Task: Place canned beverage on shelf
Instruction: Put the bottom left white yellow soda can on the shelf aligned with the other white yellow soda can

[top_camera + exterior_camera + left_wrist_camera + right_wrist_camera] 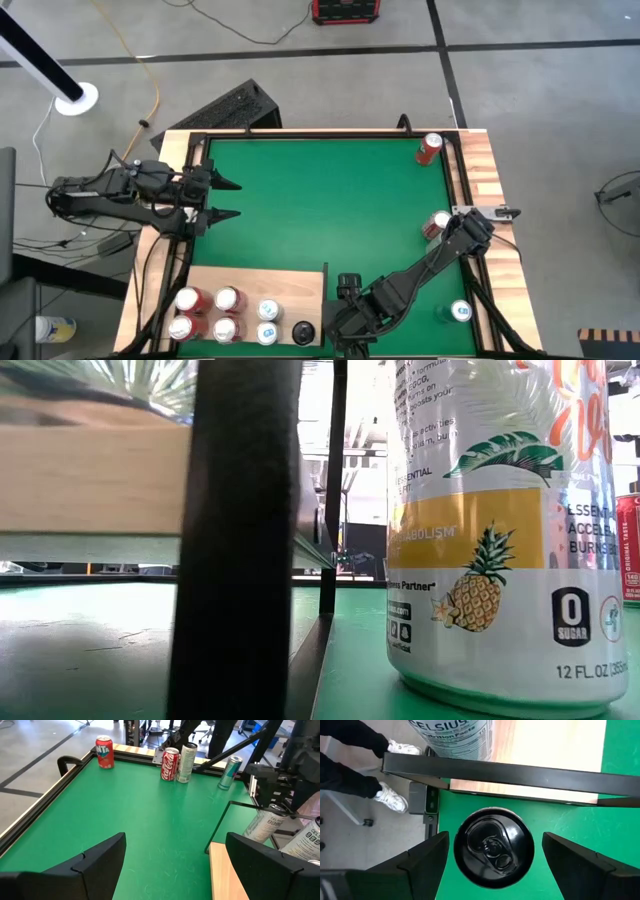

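On the shelf (262, 283) at the mat's near-left corner you've got six cans: four red, two pale. A black can (303, 332) stands upright, top up, at the shelf's right end. Your right gripper (346, 330) hangs just beside it, fingers apart with nothing in them. Your left gripper (226, 199) waits open at the left edge. Four more cans stand along the right side.

pineapple can (500, 530) read "0 SUGAR", "12 FL. OZ" | red can (170, 764) read Coca-Cola | orange-red can (104, 751) read Fanta | white can (451, 737) read "CELSIUS"
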Controlling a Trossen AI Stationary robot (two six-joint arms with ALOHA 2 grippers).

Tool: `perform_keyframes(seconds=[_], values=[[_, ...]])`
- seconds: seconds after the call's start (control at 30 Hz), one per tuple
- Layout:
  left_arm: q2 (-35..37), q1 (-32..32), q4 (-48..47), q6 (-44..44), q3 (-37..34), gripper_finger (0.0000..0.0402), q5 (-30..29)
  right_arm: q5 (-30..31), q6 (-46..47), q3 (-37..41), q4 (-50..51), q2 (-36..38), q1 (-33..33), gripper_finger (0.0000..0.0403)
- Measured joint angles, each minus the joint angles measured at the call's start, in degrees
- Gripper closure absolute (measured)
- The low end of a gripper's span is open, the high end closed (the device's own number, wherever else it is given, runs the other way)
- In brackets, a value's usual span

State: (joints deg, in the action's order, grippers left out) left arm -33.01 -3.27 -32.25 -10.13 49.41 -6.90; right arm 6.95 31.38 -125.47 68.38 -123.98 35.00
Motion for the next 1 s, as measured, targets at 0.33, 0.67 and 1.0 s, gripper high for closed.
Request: perform_keyframes(seconds=[0.33,0.67,1.0], values=[[0.0,0.0,0.0,-0.1,0.0,0.0074,0.0,0.9,-3.2,0.4,-0.3,-0.9,0.0,0.0058],[0.0,0.0,0.0,-0.1,0.0,0.0074,0.0,0.4,-9.9,0.5,0.4,-1.0,-0.6,0.0058],[0.0,0.0,0.0,-0.2,0.0,0.0074,0.0,-1.7,-21.4,0.5,0.6,-1.0,-1.0,0.0058]])
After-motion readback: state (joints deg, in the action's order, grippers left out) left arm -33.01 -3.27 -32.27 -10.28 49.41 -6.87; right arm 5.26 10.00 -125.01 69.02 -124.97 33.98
